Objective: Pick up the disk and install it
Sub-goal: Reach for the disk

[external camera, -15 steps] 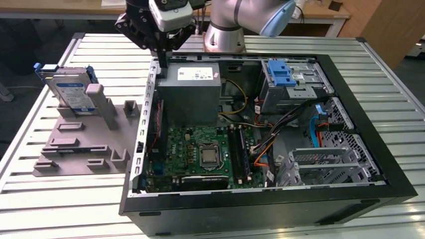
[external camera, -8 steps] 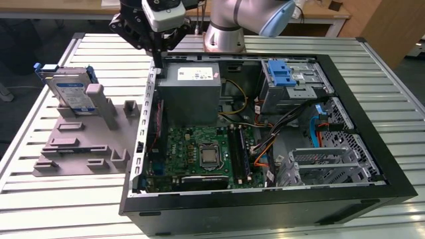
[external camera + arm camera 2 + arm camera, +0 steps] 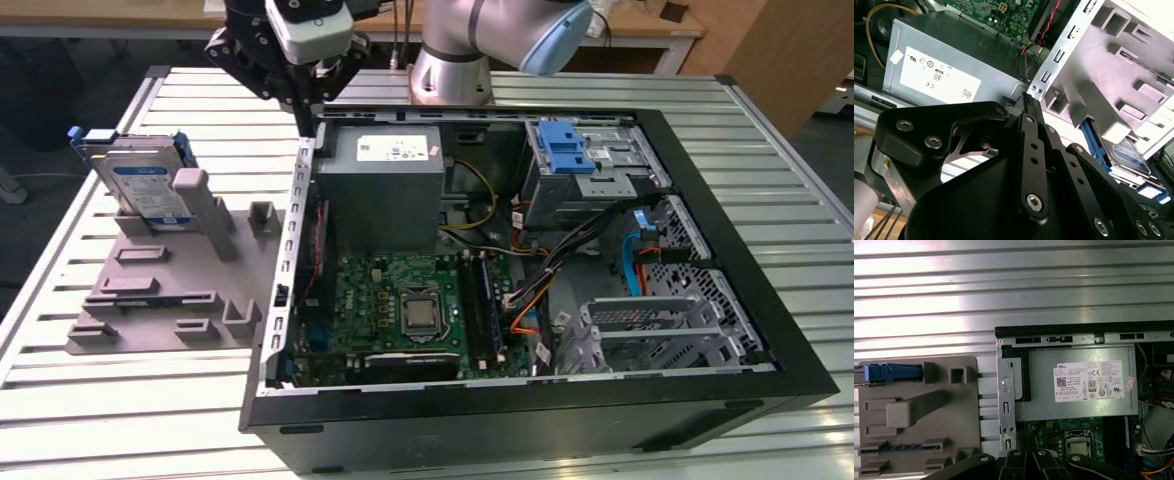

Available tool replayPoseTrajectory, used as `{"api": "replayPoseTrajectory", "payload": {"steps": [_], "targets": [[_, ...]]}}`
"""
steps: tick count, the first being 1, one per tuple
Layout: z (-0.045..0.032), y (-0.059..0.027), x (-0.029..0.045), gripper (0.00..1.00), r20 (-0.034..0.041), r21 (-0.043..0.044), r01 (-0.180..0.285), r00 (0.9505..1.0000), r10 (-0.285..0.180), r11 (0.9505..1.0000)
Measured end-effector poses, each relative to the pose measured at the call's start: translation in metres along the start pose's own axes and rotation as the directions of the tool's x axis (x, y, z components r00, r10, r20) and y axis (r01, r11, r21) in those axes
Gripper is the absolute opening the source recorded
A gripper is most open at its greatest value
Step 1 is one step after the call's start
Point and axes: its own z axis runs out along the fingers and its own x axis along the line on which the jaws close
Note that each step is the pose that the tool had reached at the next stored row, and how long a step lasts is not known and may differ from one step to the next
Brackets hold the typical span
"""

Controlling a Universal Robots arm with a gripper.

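Exterior view: end effector (image 3: 310, 112), apparently clenched empty, hovers apart from the upright disk (image 3: 144, 180).

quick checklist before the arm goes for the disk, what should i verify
1. Disk upright in the grey holder, open from above: ok.
2. Gripper over the disk: not ok, it hangs at the case's edge, by the power supply.
3. Case open on top: ok.
4. Drive cage free to take the disk: cannot tell.
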Motion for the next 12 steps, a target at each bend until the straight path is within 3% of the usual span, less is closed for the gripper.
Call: {"api": "replayPoseTrajectory", "payload": {"steps": [12], "targets": [[0.0000, 0.0001, 0.0042, 0.11, 0.0000, 0.0000, 0.000, 1.0000, 0.000, 1.0000]]}}
